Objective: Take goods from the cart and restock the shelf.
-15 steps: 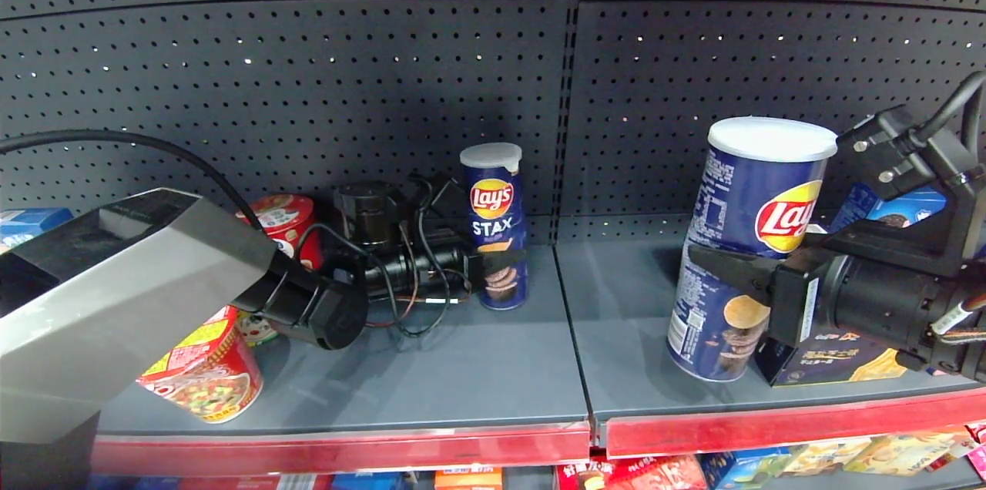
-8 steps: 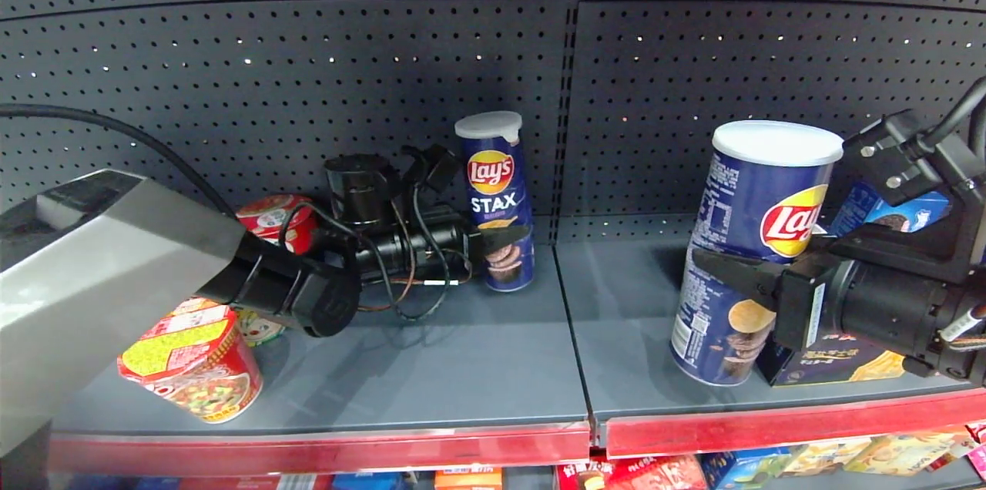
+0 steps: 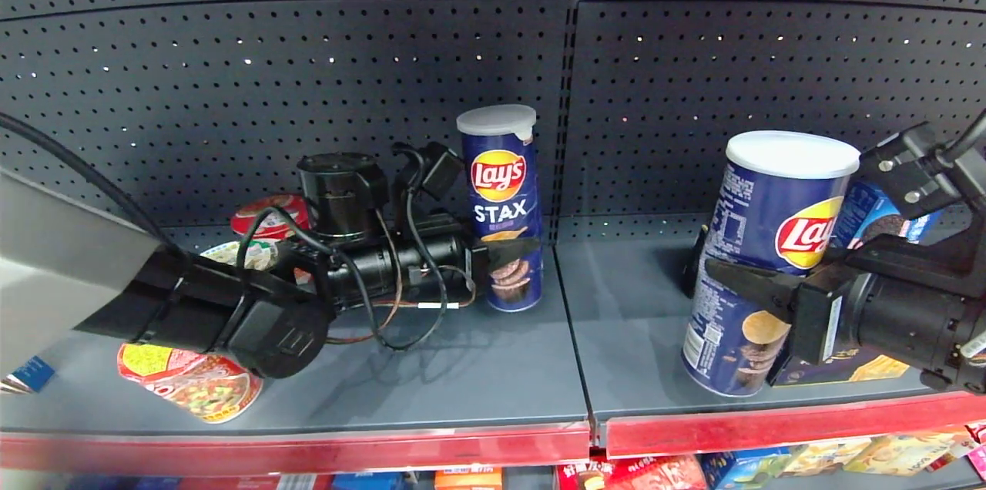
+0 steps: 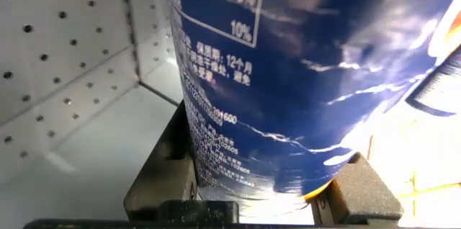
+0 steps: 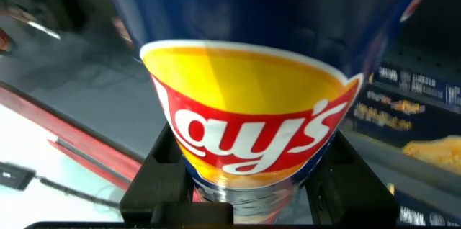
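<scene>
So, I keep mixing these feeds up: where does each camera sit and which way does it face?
Head view: on the head, facing the shelf and pegboard; both arms show, left tool and right tool each gripping a blue can.
Left wrist view: on that wrist, past its tool's fingers onto the left can.
Right wrist view: likewise, onto the right can.
Shared: both cans also show in the head view.

Glossy chip can (image 3: 501, 197), matt metal shelf (image 3: 477, 367)
</scene>
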Robot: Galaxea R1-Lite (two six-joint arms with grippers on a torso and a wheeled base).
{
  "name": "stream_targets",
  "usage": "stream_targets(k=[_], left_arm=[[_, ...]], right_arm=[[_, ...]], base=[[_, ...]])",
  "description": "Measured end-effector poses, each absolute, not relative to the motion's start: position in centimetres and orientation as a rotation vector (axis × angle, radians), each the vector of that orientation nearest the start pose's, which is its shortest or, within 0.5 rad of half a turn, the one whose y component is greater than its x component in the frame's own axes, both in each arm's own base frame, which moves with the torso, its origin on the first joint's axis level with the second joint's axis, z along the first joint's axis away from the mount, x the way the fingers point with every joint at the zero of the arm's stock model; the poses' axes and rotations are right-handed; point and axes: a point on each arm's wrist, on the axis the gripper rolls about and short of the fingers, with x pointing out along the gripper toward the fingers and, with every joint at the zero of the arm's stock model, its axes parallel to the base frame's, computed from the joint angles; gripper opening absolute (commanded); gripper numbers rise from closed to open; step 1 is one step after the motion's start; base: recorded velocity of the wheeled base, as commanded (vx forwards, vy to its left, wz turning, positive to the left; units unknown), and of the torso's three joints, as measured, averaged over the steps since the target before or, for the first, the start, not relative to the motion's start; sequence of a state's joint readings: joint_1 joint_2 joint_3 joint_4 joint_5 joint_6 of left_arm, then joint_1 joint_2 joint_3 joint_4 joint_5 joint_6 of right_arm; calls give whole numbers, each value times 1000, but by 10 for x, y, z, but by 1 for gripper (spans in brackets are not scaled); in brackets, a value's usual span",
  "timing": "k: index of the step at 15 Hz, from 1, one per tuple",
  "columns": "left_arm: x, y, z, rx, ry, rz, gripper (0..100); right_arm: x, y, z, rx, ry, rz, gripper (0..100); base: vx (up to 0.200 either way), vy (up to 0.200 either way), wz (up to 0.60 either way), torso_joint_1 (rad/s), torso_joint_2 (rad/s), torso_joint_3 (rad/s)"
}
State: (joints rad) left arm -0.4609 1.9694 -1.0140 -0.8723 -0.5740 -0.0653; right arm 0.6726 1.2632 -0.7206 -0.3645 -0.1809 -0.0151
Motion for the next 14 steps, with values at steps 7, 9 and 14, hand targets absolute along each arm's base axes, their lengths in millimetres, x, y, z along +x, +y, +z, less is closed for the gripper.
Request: stream_targets(k=[7, 9, 14], left_arm=[[288, -162, 173, -22, 138, -1020, 0], [277, -162, 170, -13, 148, -1031, 0], [268, -167, 169, -8, 151, -1033, 0]], right_arm=[[151, 115, 241, -88, 157, 490, 0], [151, 115, 241, -88, 158, 491, 0], [150, 115, 242, -86, 154, 492, 0]], base=[[0, 0, 0, 0, 0, 0], [0, 0, 0, 0, 0, 0], [0, 0, 0, 0, 0, 0]])
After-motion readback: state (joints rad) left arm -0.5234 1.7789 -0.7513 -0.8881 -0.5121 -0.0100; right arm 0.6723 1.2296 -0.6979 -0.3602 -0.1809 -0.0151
